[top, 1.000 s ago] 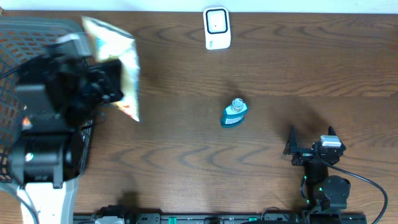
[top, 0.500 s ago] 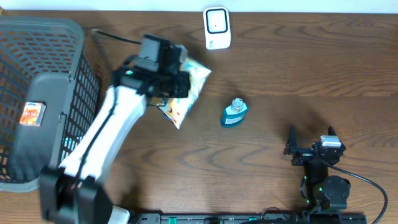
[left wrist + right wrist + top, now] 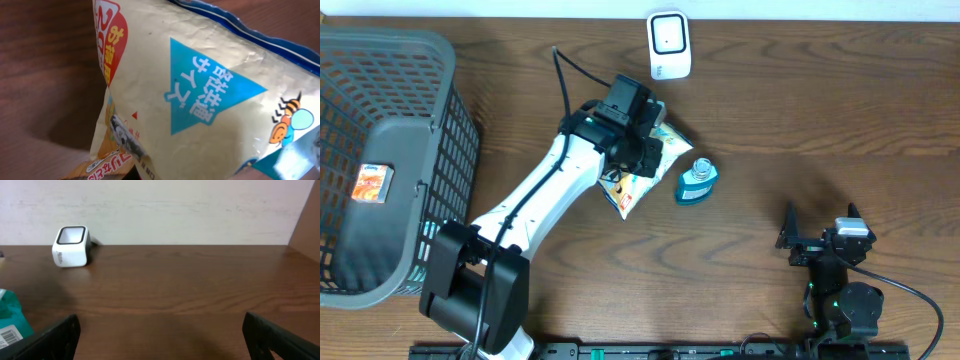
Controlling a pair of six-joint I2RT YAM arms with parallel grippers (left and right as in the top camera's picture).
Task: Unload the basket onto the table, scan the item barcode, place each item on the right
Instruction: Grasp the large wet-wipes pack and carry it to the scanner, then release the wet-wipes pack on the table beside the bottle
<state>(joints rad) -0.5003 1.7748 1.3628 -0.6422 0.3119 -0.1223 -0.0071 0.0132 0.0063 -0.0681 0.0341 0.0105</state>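
Observation:
The item is a cream and blue snack bag with a blue triangle and a bee printed on it, and it fills the left wrist view. My left gripper is shut on the bag and holds it above the table, below the white barcode scanner. The bag hides the left fingers in the wrist view. My right gripper stands open at the front right with nothing between its fingers. From there the scanner shows at the far left by the wall.
A teal bottle lies just right of the bag, and its edge shows in the right wrist view. A dark mesh basket stands at the left with an orange packet inside.
The left arm has swung right from over the basket to the table's middle, carrying the snack bag closer to the scanner and the bottle. The right arm has not moved.

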